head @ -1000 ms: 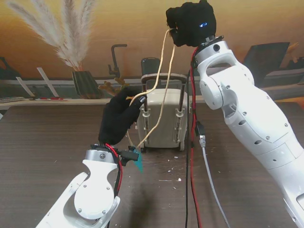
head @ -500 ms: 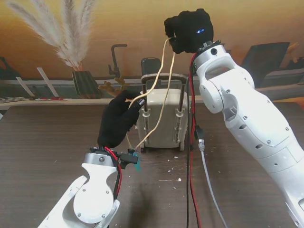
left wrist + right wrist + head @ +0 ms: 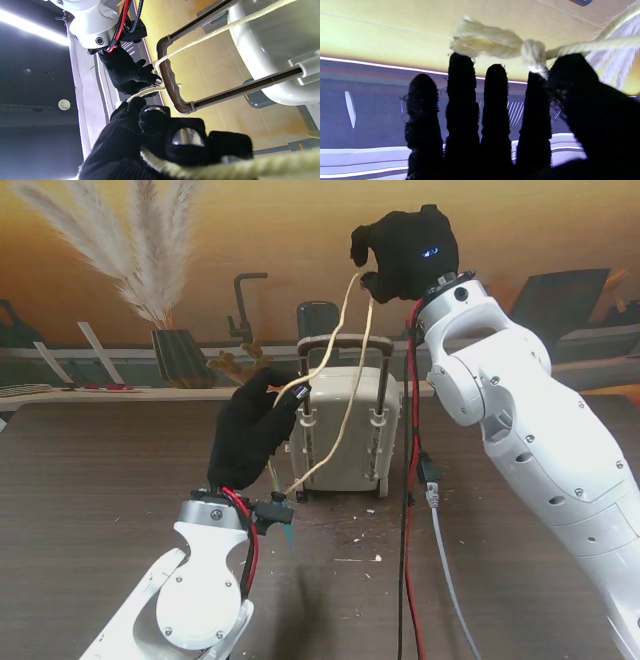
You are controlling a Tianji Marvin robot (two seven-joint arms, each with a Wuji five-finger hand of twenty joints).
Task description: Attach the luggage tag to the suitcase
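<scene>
Stand view showed limp cream cord [image 3: 345,360] threaded through the suitcase [image 3: 345,442] handle at frame centre, right hand [image 3: 405,252] opening to release its knotted end at upper centre, left hand [image 3: 250,435] gripping lower; judged light, best held near the knot.

You had no readable text, label, brand, number or sign to go on in any view; nothing on the suitcase [image 3: 345,430] could be read either.
</scene>
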